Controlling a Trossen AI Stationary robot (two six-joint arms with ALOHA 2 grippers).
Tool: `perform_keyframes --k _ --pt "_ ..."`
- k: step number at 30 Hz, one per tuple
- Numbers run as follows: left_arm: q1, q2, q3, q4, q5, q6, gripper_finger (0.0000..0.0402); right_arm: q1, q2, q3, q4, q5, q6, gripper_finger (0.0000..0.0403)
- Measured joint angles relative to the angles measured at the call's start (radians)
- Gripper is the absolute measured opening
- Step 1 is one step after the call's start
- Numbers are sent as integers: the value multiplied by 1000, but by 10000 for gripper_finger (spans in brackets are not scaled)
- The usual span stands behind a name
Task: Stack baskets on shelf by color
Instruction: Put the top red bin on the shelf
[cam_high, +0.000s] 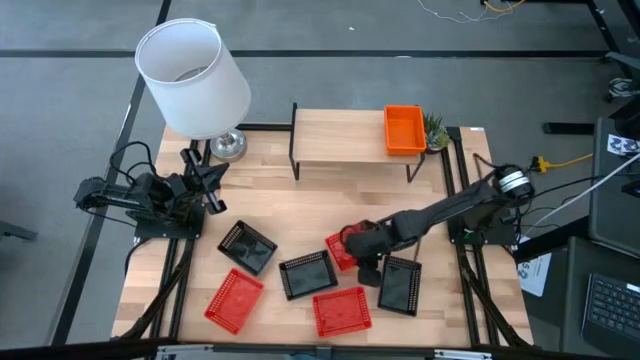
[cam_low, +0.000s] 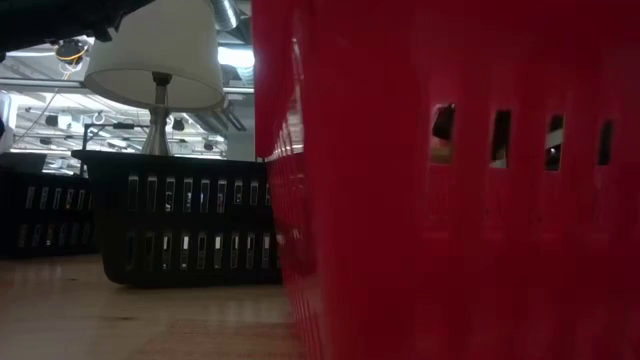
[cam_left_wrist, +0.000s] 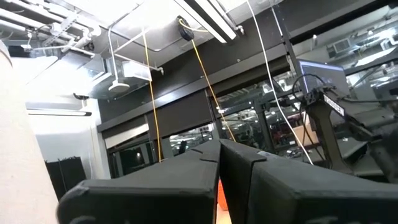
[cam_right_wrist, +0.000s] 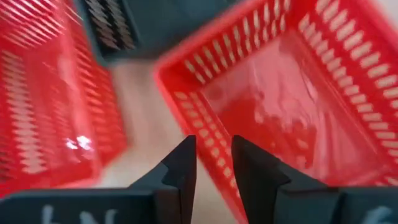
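The red basket (cam_right_wrist: 292, 93) lying on the desk (cam_high: 300, 200) among the other baskets, nearest to the shelf (cam_high: 345, 140), could be tipped or pushed into the black basket (cam_high: 400, 285) beside it if its wall is missed by the narrowly parted right claw (cam_right_wrist: 213, 162).

One basket (cam_high: 404, 130) sits on the shelf (cam_high: 340, 140) at its right end, a small plant (cam_high: 435, 129) just beside it. Left of the shelf stands a lamp (cam_high: 195, 80). Six baskets (cam_high: 310, 275) lie scattered on the tabletop (cam_high: 270, 200) before the shelf.
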Motion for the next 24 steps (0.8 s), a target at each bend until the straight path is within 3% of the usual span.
perform_keyframes --k 3,6,12,16,19,24 --pt "0 0 0 -7 0 0 0 0 61 71 -124 34 -35 101" --pt "0 0 0 -13 0 0 0 -5 106 142 -277 133 -46 101" --pt "0 0 0 -20 0 1 0 -50 119 246 -515 344 -58 101" --pt "0 0 0 -25 0 1 0 -103 119 267 -633 429 -96 101" --pt "0 0 0 -28 0 1 0 -143 118 266 -624 424 -97 101" --pt "0 0 0 -28 0 1 0 -167 117 311 -432 253 -131 101"
